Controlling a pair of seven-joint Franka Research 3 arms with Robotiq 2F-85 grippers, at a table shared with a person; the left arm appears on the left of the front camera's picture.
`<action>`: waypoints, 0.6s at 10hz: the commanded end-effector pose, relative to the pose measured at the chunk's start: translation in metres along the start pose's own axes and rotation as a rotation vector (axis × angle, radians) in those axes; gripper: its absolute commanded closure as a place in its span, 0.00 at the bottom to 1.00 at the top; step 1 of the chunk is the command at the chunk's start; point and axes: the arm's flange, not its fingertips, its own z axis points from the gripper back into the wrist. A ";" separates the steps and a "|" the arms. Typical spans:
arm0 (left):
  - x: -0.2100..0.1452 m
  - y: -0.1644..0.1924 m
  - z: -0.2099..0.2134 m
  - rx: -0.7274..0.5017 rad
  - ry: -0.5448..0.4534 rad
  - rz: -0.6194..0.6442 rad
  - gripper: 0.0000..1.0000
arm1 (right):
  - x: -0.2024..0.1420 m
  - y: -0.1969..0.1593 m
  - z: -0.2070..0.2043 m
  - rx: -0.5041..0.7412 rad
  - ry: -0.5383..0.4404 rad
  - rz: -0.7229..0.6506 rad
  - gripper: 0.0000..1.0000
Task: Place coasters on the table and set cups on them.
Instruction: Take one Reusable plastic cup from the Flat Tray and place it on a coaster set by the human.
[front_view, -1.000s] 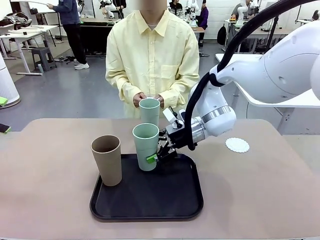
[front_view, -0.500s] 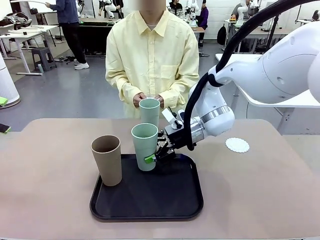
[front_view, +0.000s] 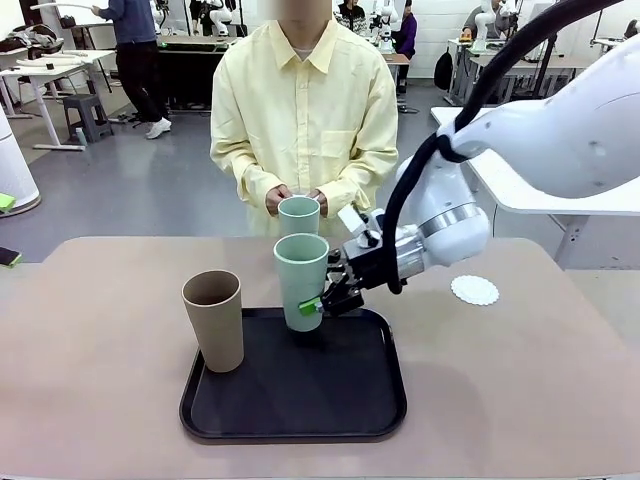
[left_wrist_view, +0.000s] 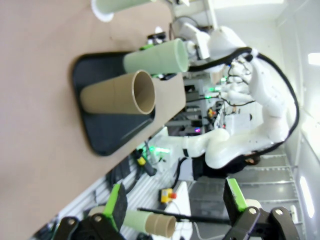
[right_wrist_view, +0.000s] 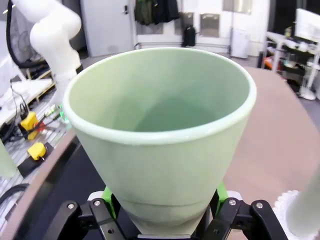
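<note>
My right gripper (front_view: 316, 303) is shut on the lower part of a pale mint cup (front_view: 300, 272), holding it upright just above the black tray (front_view: 300, 400). In the right wrist view this cup (right_wrist_view: 160, 125) sits between the green pads (right_wrist_view: 107, 196). A tan cup (front_view: 213, 320) stands at the tray's left edge. A second mint cup (front_view: 298, 215) stands at the far side before the person, on a white coaster (left_wrist_view: 102, 15). Another coaster (front_view: 474, 290) lies bare on the table (front_view: 100, 330) to the right. My left gripper (left_wrist_view: 175, 200) is open, off the table's side.
The person stands at the far edge with both hands (front_view: 297, 198) together just behind the far mint cup. The tray takes up the table's middle front. Bare tabletop lies on the left and on the right around the lone coaster.
My right gripper has closed on the mint cup, raised it a little off the tray and carried it slightly to the right. The tan cup, the far cup and the coaster have not moved.
</note>
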 end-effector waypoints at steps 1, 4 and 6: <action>-0.001 0.000 0.000 -0.009 0.004 -0.019 0.00 | 0.051 0.049 0.054 -0.125 -0.011 -0.056 0.77; -0.001 0.000 0.000 -0.009 0.004 -0.019 0.00 | 0.084 0.077 0.119 -0.266 -0.008 -0.110 0.77; -0.001 0.000 0.000 -0.009 0.004 -0.019 0.00 | 0.082 0.084 0.133 -0.289 0.019 -0.137 0.77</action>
